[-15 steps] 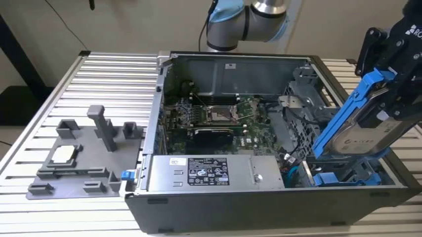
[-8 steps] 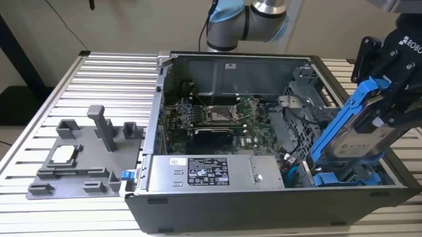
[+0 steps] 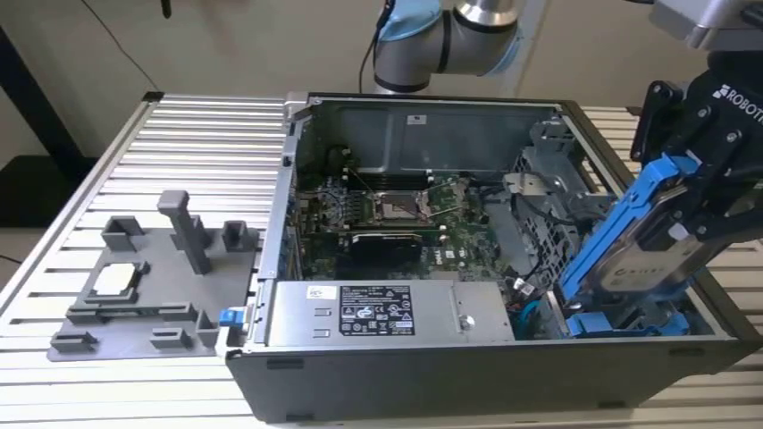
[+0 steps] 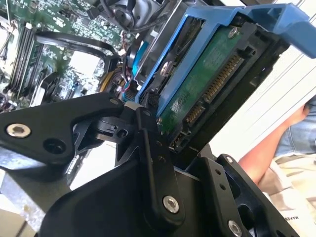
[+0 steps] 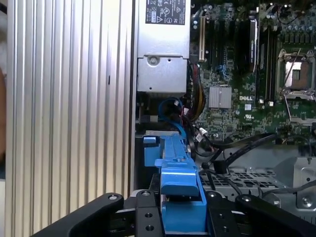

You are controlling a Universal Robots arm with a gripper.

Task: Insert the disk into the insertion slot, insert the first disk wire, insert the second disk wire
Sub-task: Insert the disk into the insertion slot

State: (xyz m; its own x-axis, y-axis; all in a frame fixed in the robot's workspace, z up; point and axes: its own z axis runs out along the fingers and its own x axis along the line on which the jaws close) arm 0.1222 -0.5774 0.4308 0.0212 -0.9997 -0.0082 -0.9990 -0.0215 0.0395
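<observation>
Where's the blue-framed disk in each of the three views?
Exterior view: the disk tilted, lower end in the case, at the exterior view's right.
Second wrist view: the disk close up, green circuit side showing.
First wrist view: the disk edge-on, clamped in the tool.
Shared landmark: the motherboard.

- You are working in a robotics lab or test bench, not a home or an office.
- A slatted aluminium table [image 3: 179, 134] carries everything, the kind used for mounting rigs.
- An industrial robot arm [image 3: 448, 40] stands at the table's far edge, against a plain beige wall [image 3: 238, 45].
- An open computer case [image 3: 477, 375] lies on its side, with its motherboard [image 3: 394, 210] bared.
- A grey fixture plate [image 3: 143, 286] with posts and blocks sits beside the case.
- The gripper [image 3: 682, 210] clamps the disk [image 3: 638, 264] above the case.
- In the second wrist view, a person's forearm [image 4: 266, 153] shows close by.
</observation>
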